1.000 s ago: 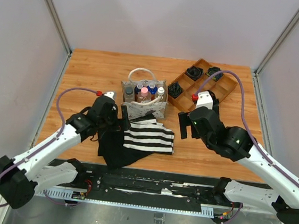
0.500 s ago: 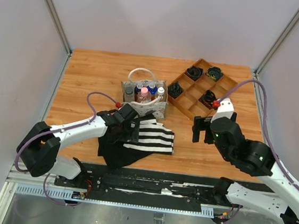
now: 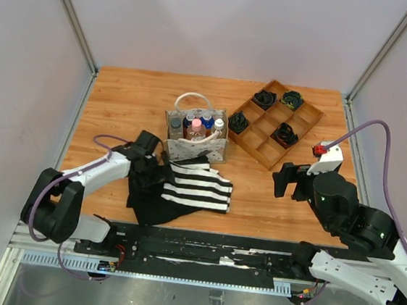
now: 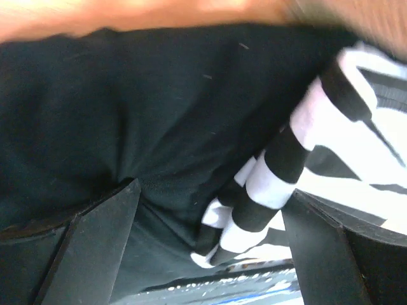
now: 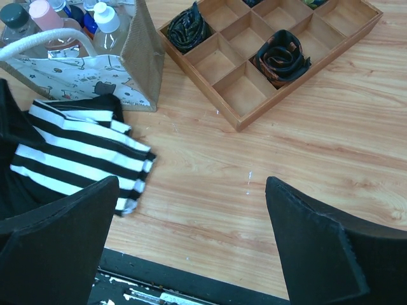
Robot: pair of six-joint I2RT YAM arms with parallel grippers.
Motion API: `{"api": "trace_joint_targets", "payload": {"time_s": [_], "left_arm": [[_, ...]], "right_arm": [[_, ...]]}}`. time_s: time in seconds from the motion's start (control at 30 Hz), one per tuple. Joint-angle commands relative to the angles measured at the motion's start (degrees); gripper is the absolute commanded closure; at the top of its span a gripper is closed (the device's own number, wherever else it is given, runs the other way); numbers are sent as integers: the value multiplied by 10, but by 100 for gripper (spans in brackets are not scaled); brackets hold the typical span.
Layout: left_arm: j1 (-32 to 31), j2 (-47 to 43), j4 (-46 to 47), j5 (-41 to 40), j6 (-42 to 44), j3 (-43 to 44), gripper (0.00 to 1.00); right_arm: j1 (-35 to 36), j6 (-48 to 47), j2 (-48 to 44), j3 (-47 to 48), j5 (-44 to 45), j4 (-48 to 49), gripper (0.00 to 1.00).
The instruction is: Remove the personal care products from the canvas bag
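Observation:
The canvas bag (image 3: 196,150) stands upright at mid-table, with several small capped bottles (image 3: 196,126) upright inside. In the right wrist view the bag (image 5: 76,73) and the bottles (image 5: 44,13) sit at the top left. My left gripper (image 3: 153,171) is low on the black-and-white striped cloth (image 3: 198,188), just in front of the bag's left corner. In its wrist view the left gripper (image 4: 210,254) has its jaws wide apart with folds of the cloth (image 4: 343,127) between them. My right gripper (image 3: 293,182) is open and empty over bare wood, right of the cloth and well clear of the bag.
A brown wooden compartment tray (image 3: 276,116) with dark coiled items lies behind and right of the bag; it also shows in the right wrist view (image 5: 245,89). The cloth's corner (image 5: 76,152) lies left of the right gripper (image 5: 191,248). Grey walls enclose the table.
My left gripper has come down onto the cloth and the cloth has shifted slightly left. My right arm has drawn back to the right, away from the bag.

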Motion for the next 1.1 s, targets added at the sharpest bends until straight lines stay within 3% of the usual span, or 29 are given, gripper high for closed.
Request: {"api": "trace_joint_targets", "payload": {"time_s": [0.0,0.27,0.57,0.73,1.07], "left_arm": [[139,-40,-26,-34,-7,-54,0],[319,-46,-39,-36,2,-23,0],[428,-12,-24,-104,-11,72,0],[418,-58,-51,-120,15,126,0],[259,-143,-83,-85,97,93,6]], "right_arm": [[-5,-4,-11,-17,2,4,2],[-5,-24,-12,-16,-3,32,2],[-5,-42,5,-17,-39,40,2],[-4,-42,-4,-5,-44,27,2],[-4,-37,30,-27,-68,72,2]]}}
